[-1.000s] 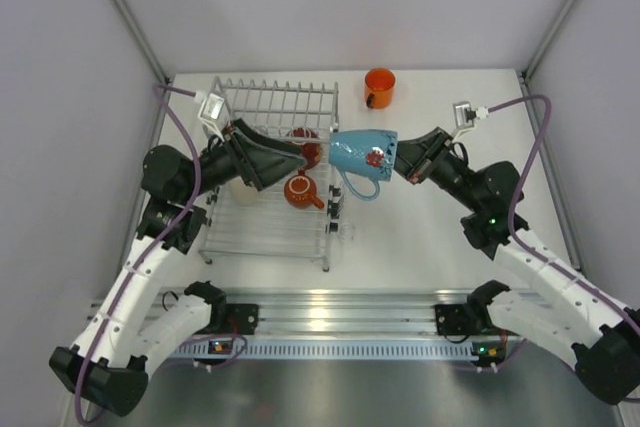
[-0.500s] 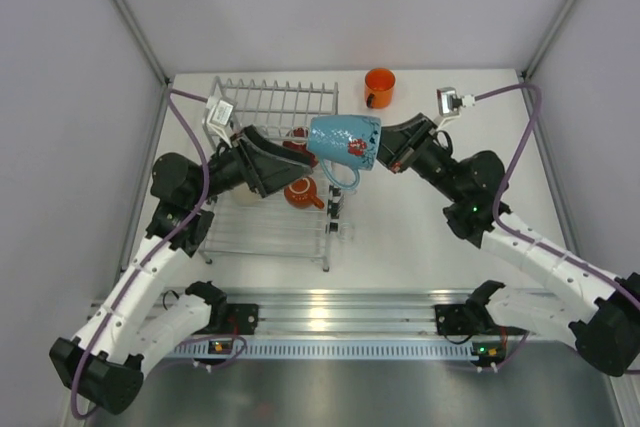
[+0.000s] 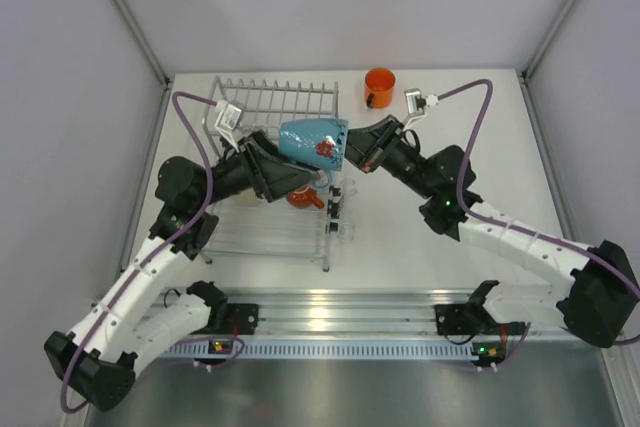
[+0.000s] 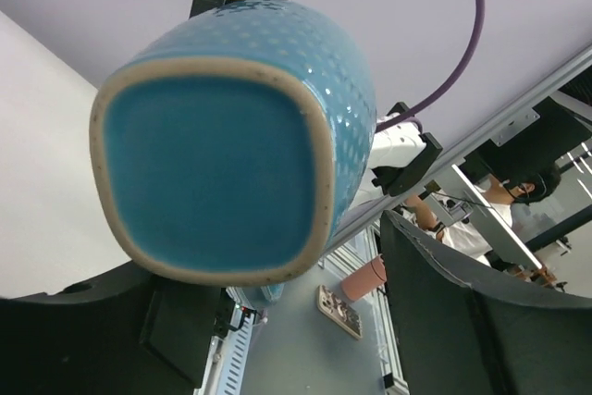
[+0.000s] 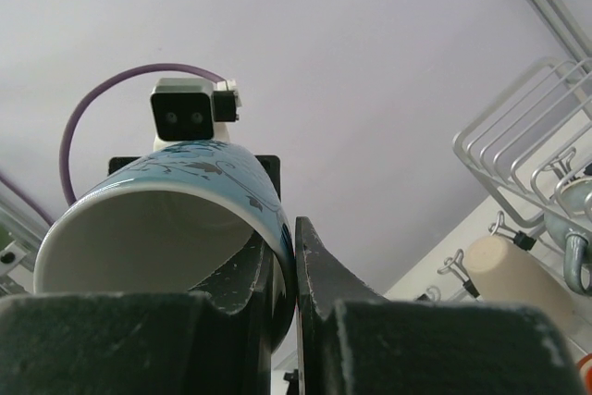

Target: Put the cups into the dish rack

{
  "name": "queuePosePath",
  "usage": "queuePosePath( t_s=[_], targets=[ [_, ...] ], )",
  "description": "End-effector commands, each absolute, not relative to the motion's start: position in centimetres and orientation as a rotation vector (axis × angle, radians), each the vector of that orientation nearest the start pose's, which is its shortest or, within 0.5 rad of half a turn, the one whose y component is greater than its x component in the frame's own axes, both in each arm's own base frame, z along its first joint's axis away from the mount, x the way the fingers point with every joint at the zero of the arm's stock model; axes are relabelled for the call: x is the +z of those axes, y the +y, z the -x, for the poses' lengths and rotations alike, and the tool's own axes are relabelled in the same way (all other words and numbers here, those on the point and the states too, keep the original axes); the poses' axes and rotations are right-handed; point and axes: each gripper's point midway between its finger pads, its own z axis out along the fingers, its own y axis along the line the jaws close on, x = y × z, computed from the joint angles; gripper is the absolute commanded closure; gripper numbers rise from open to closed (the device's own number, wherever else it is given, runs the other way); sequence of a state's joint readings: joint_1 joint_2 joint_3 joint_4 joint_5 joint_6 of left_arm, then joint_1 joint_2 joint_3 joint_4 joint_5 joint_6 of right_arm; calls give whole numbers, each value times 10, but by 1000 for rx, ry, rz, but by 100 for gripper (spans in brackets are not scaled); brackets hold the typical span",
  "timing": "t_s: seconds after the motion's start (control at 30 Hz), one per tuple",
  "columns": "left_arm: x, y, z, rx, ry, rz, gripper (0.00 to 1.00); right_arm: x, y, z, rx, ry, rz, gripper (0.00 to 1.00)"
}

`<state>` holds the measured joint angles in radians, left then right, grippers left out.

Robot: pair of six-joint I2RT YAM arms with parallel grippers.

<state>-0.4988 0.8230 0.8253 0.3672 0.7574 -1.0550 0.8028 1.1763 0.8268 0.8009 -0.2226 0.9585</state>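
Note:
The light blue cup [image 3: 312,140] hangs on its side above the dish rack [image 3: 262,97]. My right gripper [image 3: 352,147] is shut on its rim [image 5: 277,228], one finger inside the white interior and one outside. My left gripper [image 3: 285,154] faces the cup's flat bottom [image 4: 213,173]. It is open, with one finger [image 4: 462,312] standing apart to the right of the base. A dark red-orange cup [image 3: 303,195] lies in the rack below. A bright orange cup [image 3: 379,86] stands on the table to the right of the rack. A grey-beige cup [image 5: 518,270] lies in the rack.
Grey walls enclose the table on three sides. A metal rail [image 3: 330,332] with both arm bases runs along the near edge. The rack's raised wire frame [image 5: 518,154] and its tines stand just under the two grippers.
My right arm carried the blue cup leftward over the rack toward the left gripper. The left gripper moved sideways to meet the cup's base and its jaws narrowed somewhat.

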Motion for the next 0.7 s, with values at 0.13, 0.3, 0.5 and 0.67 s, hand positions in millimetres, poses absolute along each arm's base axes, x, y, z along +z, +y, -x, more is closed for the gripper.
queuePosePath(
  t_s=[0.13, 0.3, 0.5, 0.67],
  targets=[
    [428, -249, -154, -1741, 1405, -361, 51, 479, 325, -199, 1724, 1028, 159, 100],
    [429, -247, -155, -1741, 1400, -330, 78, 474, 327, -196, 1724, 1038, 168, 100],
    [426, -244, -157, -1733, 1397, -297, 100, 462, 326, -196, 1706, 1071, 175, 94],
    [420, -242, -160, -1709, 1410, -261, 100, 451, 324, -193, 1685, 1100, 191, 68]
  ],
)
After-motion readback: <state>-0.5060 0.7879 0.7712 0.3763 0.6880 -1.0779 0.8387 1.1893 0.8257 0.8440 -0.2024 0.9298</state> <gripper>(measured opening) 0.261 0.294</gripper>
